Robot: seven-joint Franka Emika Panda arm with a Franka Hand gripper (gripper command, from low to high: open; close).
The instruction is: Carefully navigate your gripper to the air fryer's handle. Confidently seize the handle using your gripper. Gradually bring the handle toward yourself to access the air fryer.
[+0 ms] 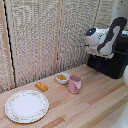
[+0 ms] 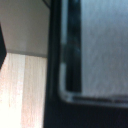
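The air fryer [image 1: 111,64] is a black box at the exterior view's right, on the wooden table. My white and black arm [image 1: 105,37] hangs over its top and front. The gripper [image 1: 92,49] sits at the fryer's upper front corner, and its fingers are too small and blurred to make out. The handle is hidden behind the arm. The wrist view is a blurred close-up of the air fryer [image 2: 75,60]: a black edge and a grey textured panel. No fingers are clear there.
A pink cup [image 1: 74,84] stands mid-table beside a small bowl [image 1: 62,77] holding something yellow. A yellow block [image 1: 41,86] and a patterned plate [image 1: 26,106] lie toward the exterior view's left. A woven screen [image 1: 40,35] stands behind the table.
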